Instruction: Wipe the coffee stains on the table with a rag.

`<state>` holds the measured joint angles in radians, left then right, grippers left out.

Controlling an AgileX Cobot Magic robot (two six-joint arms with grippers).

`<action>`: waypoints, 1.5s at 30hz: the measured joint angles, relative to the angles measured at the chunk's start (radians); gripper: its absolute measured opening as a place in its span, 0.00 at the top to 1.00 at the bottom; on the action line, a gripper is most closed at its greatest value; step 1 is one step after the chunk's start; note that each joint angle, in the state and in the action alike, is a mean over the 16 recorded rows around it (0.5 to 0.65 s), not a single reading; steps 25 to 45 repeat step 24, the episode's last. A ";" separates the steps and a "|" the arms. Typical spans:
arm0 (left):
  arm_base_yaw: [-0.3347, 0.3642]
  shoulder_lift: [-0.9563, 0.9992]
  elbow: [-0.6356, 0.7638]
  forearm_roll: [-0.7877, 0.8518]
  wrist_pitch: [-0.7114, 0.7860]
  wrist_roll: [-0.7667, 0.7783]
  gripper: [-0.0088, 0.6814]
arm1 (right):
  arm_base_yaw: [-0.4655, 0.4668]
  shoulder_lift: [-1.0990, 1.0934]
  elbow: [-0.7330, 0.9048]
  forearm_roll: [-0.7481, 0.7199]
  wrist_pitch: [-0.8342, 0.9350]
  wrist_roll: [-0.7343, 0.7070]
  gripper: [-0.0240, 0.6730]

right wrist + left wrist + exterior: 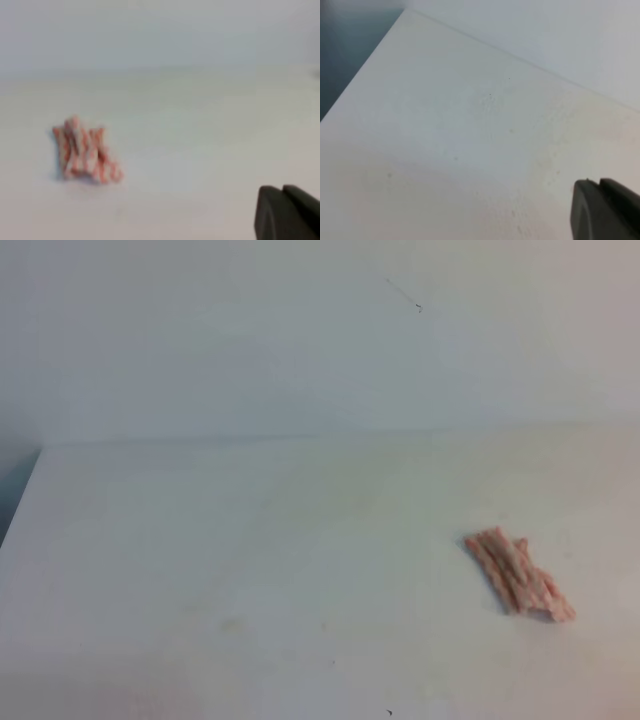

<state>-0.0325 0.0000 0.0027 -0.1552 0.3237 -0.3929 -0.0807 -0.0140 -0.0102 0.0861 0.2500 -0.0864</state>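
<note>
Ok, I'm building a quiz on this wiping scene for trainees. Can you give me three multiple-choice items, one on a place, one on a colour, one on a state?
1. In the exterior high view, where does the rag lie on the table?
A. far left corner
B. right side
C. dead centre

2. What colours is the rag?
A. pink-red and white stripes
B. solid blue
C. green checks

3. How is the rag resting?
A. gripped and lifted
B. hanging off the table edge
C. loose and bunched on the table, nothing touching it

Answers:
1 B, it sits right of the middle of that view.
2 A, the stripes show in the exterior high and right wrist views.
3 C, the right gripper stands apart from it in the right wrist view.
</note>
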 joint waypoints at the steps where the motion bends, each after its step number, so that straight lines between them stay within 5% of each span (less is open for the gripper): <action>1: 0.000 0.000 0.000 0.000 0.000 0.000 0.99 | 0.000 0.000 0.007 0.006 0.011 0.000 0.97; 45: 0.000 -0.003 0.002 0.000 -0.004 0.000 0.99 | 0.000 0.001 0.013 0.020 0.069 -0.001 0.97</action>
